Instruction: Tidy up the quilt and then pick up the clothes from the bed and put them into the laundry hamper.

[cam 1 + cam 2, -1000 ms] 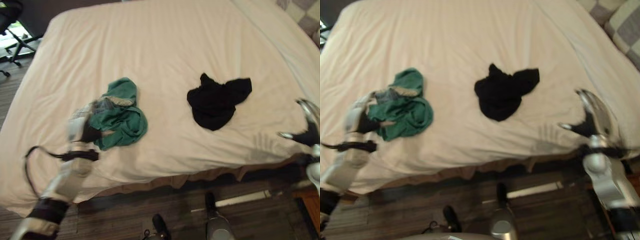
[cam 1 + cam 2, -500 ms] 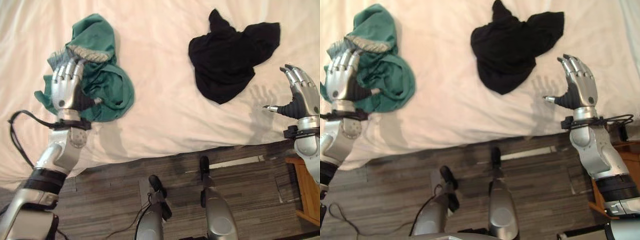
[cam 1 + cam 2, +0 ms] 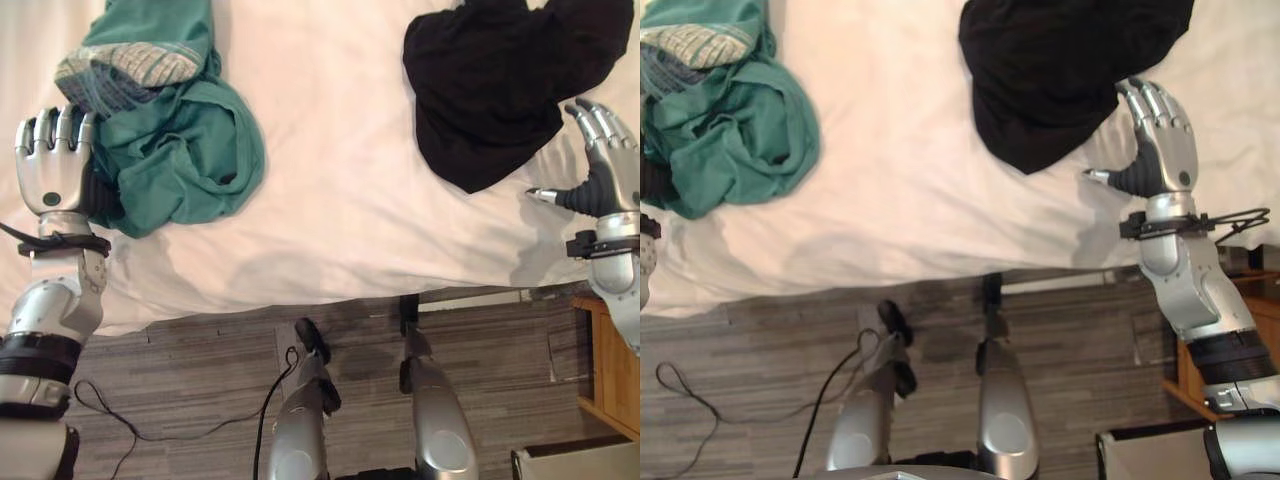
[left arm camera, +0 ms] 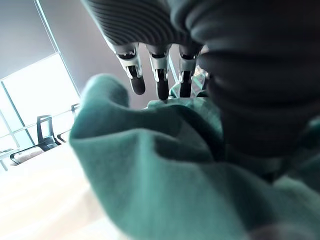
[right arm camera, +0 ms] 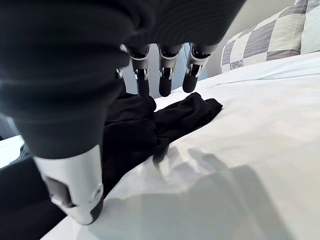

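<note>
Reaching for two heaps of clothes on a white bed (image 3: 340, 200), both hands spread and holding nothing.

Green garment (image 3: 175, 150): crumpled near the bed's front edge, left hand (image 3: 55, 165) at its outer side, fingers straight, apparently touching the cloth. Black garment (image 3: 500, 80): bunched, well apart from the green one; right hand (image 3: 600, 165) just beside it, fingers straight, thumb out. Risks: a shallow pinch may catch one fold only, so the heap trails or drops; fingers may snag the sheet beneath and rumple it.
</note>
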